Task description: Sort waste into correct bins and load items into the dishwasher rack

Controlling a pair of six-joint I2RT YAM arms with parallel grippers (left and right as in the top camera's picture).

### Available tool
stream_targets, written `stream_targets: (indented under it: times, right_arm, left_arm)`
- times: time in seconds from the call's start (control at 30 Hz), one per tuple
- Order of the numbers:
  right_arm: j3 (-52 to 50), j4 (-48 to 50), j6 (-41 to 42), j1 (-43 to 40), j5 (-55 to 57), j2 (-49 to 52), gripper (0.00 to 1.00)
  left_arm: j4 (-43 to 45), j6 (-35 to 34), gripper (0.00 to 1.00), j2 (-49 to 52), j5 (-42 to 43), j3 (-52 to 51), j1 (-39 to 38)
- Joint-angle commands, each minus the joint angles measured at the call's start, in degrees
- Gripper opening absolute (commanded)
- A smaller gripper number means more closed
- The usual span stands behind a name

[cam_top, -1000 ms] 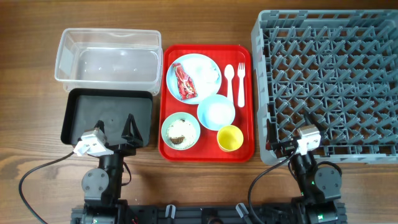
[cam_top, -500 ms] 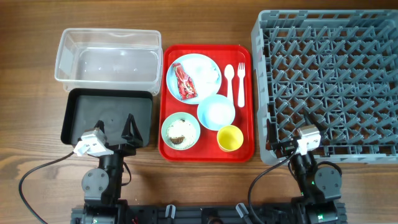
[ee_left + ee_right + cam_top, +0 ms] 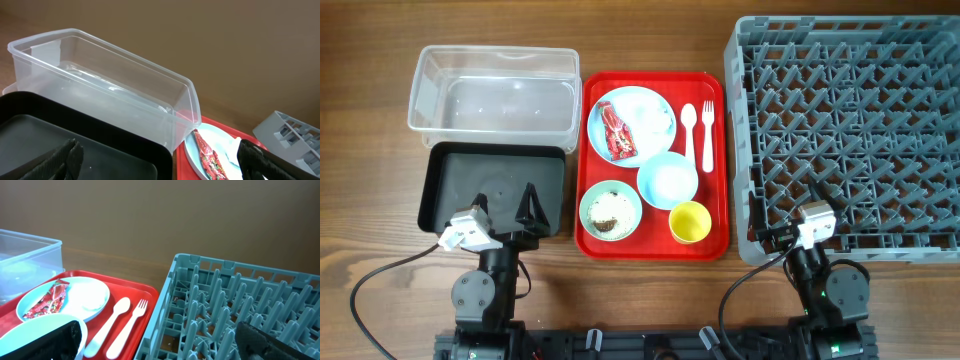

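Observation:
On the red tray, a light blue plate (image 3: 631, 105) holds a red wrapper (image 3: 615, 132) and a white napkin (image 3: 656, 118). A white spoon (image 3: 688, 130) and fork (image 3: 707, 135) lie beside it. A light blue bowl (image 3: 668, 181), a pale green bowl (image 3: 592, 200) with food scraps (image 3: 607, 210) and a yellow cup (image 3: 689, 222) sit in front. The clear tub (image 3: 495, 60) and black tray (image 3: 492, 180) are at left, the grey rack (image 3: 850, 120) at right. My left gripper (image 3: 505, 208) hangs open over the black tray's near edge. My right gripper (image 3: 788, 215) is open at the rack's near left corner.
The flat red serving tray (image 3: 653, 250) sits between the bins and the rack. In the left wrist view the clear tub (image 3: 100, 95) stands behind the black tray (image 3: 100, 155), with the wrapper (image 3: 210, 157) to the right. The right wrist view shows the spoon (image 3: 107, 325), fork (image 3: 130, 325) and rack (image 3: 240, 310).

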Motion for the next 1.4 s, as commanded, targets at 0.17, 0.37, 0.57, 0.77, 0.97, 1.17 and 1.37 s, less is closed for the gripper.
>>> stream_targets:
  times: [0.17,0.37,0.57,0.77,0.97,1.17,1.37]
  right_arm:
    - [-0.15,0.37,-0.52,-0.35,0.33,-0.42,1.0]
    - [-0.15,0.98,1.05,-0.35,-1.95,-0.42,1.0]
    - [2.89,3.48,12.63,-0.35,-12.74,-0.42,1.0]
    - [15.89,-3.8,17.62,-0.35,-13.0,3.15,1.0]
    - [37.59,-16.04,17.49,-0.35,-13.7,20.06,1.0]
    - [57.24,-31.17,17.49,-0.35,-17.9,38.4,1.0]
    - [63.41,-35.6,17.68,-0.35,-31.34,48.39,1.0]
  left_arm:
    - [0.7,-0.52,1.0,-0.31,-0.28,-0.13,0.48]
    - [1.29,-0.55,1.0,-0.31,3.85,-0.13,0.48]
    - [11.32,-1.03,1.0,-0.28,11.54,0.55,0.48]
    - [2.45,-2.89,1.0,4.37,12.11,13.03,0.48]
    - [-18.99,-2.64,1.0,22.93,14.03,38.58,0.46]
    - [-37.97,-2.64,1.0,44.74,24.44,63.23,0.48]
    - [-46.34,-2.71,1.0,57.83,38.6,74.05,0.48]
